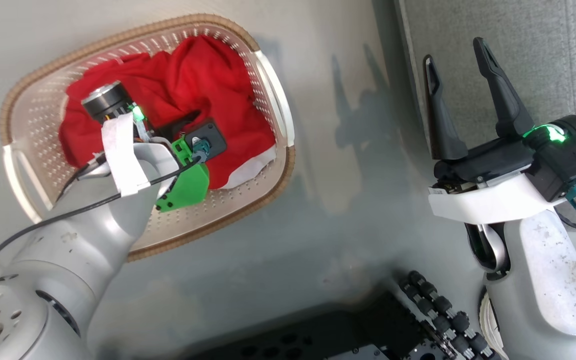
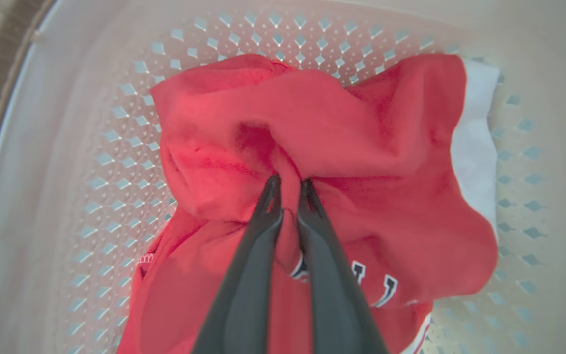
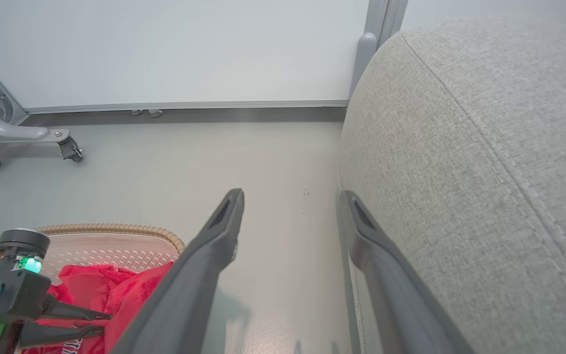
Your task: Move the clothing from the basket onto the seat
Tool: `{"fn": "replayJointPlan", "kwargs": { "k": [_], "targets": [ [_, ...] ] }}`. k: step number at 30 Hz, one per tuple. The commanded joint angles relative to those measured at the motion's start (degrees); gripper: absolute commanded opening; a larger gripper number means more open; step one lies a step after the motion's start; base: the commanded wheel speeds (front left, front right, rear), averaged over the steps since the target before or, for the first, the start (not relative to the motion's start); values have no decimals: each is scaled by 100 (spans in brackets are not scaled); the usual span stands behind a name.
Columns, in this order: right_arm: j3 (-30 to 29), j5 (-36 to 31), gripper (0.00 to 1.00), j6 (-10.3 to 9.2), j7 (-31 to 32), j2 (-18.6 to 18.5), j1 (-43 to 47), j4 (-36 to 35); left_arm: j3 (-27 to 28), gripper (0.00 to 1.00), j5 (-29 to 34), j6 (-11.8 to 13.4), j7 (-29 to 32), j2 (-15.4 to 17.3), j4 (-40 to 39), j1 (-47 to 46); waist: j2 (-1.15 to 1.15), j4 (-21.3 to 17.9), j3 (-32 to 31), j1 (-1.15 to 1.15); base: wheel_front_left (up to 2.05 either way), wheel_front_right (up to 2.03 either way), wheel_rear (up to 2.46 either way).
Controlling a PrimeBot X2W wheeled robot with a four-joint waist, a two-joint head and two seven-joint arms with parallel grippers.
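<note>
The left hand (image 2: 289, 186) is pinched shut on a fold of the red clothing (image 2: 371, 142), which lies bunched inside the perforated basket (image 2: 81, 147) on the floor (image 1: 348, 165). The right hand (image 1: 454, 52) hovers empty, fingers spread wide, just beside the grey seat (image 3: 484, 147).

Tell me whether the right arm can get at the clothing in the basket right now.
Probably not cleanly: the left gripper is down in the basket, shut on the clothing, and crowds it. The right gripper hangs open by the seat, across the floor.
</note>
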Motion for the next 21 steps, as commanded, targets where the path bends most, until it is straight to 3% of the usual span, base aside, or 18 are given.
{"fn": "replayJointPlan", "kwargs": {
  "k": [1, 9, 21],
  "targets": [
    [-27, -55, 100, -2, -14, -17, 41, 57, 49, 0, -117, -11, -62, -42, -61, 93, 0, 169, -360, 0, 0, 0, 0],
    [-97, -174, 100, -2, -14, -19, 240, 281, 416, 0, -606, -10, -105, -123, -587, 418, 0, 415, -1060, 0, 0, 0, 0],
    [-108, -259, 100, -2, -14, -19, 555, 572, 1084, 0, -717, 148, -104, 40, -1792, 1204, 0, 729, -2095, 0, 0, 0, 0]
  ]
}}
